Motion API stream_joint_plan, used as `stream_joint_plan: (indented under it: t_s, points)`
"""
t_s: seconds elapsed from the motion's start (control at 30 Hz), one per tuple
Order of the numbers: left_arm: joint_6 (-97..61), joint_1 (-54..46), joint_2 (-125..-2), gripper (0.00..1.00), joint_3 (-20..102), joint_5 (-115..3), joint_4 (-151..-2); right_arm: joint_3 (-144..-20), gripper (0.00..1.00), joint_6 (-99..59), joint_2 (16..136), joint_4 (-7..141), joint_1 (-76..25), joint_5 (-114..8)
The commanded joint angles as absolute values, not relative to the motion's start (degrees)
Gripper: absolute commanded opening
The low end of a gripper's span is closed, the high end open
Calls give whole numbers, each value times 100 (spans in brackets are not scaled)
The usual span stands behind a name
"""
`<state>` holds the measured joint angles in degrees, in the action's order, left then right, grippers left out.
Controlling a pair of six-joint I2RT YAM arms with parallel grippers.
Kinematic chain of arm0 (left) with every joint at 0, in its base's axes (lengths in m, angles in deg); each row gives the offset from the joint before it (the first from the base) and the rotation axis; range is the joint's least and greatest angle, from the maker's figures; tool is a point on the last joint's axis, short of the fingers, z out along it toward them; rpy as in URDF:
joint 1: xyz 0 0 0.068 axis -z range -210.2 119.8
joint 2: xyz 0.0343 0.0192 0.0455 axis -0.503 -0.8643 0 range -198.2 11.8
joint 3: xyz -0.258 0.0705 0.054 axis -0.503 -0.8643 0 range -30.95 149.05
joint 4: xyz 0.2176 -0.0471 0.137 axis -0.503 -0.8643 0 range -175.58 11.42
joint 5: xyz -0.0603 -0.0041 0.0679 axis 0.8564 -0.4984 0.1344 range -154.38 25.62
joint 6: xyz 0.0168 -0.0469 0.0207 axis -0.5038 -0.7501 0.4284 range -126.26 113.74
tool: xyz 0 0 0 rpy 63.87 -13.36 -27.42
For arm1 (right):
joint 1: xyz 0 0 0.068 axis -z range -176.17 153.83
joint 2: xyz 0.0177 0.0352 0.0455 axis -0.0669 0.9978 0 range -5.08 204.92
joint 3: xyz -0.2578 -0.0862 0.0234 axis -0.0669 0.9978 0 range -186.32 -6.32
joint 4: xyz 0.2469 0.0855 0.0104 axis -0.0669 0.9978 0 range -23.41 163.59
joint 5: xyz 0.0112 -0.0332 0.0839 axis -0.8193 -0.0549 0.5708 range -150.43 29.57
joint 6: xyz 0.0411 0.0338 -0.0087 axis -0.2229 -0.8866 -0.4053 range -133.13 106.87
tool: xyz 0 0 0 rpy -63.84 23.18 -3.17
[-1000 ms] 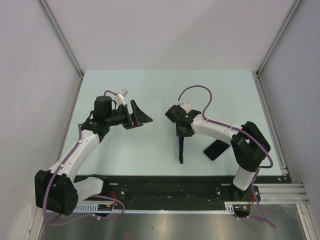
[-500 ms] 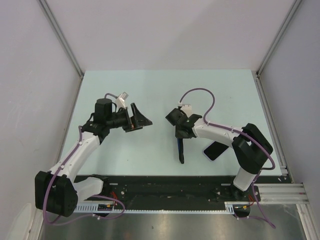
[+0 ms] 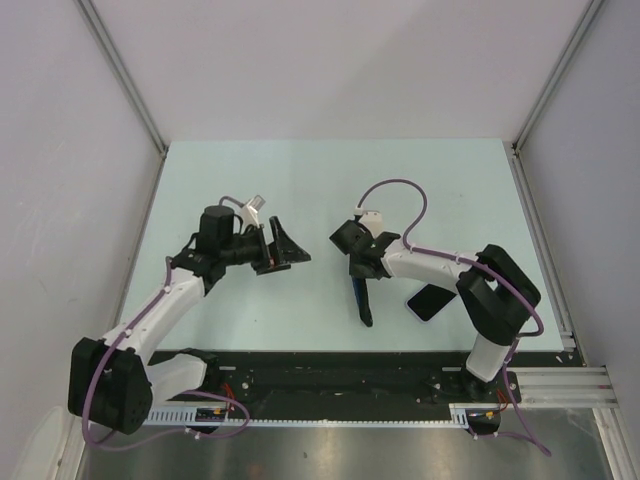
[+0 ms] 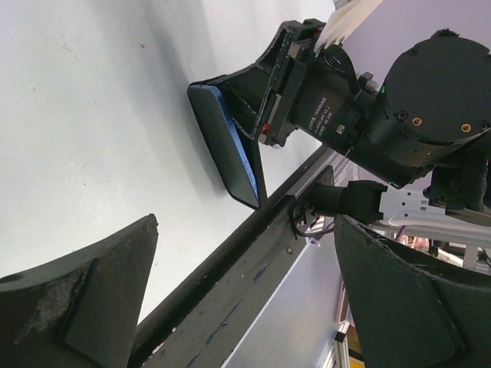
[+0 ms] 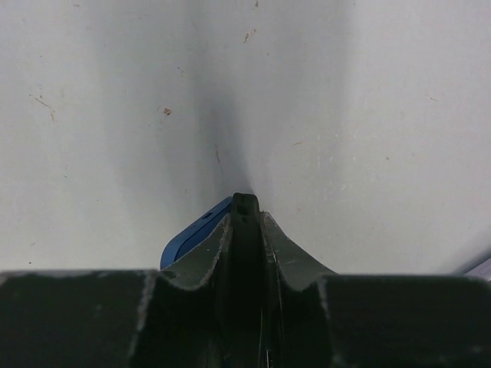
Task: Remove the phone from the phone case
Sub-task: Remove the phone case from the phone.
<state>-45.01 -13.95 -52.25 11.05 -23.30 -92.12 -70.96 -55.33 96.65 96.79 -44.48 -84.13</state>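
Left claw [image 3: 288,247]: is drifting closer to phone case [image 3: 362,305], fingers spread wide.
Right claw [image 3: 358,274]: is pinching phone case.
Phone [image 3: 432,300]: is lying right of phone case.

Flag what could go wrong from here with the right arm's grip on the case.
The right gripper pinches the blue case only at one end, so it could swing or slip out. The left gripper is wide open and facing it; closing in could knock it. The phone lies close beside the right arm and might get swept.
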Motion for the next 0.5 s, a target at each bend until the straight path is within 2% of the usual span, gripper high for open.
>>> stream_joint_plan:
  t_s: [0.0, 0.03, 0.1, 0.3, 0.47]
  points:
    - [-4748, -1061, -5183, 100, 1010, -2492, -8772, -6213, 17, -5594, 10671, 10158, -4486, -7634]
    - [-4792, -973, -5218, 100, 966, -2553, -8719, -6161, 14, -5576, 10689, 10044, -4468, -7607]
    - [-4949, -658, -5394, 100, 913, -2615, -8474, -6029, 0, -5558, 10716, 9921, -4398, -7476]
    - [-5643, 90, -6263, 98, 693, -2729, -7419, -5896, 0, -5532, 10558, 9525, -4345, -7211]
    - [-5970, 109, -6765, 96, 675, -2799, -6996, -5905, 0, -5532, 10409, 9481, -4345, -7203]
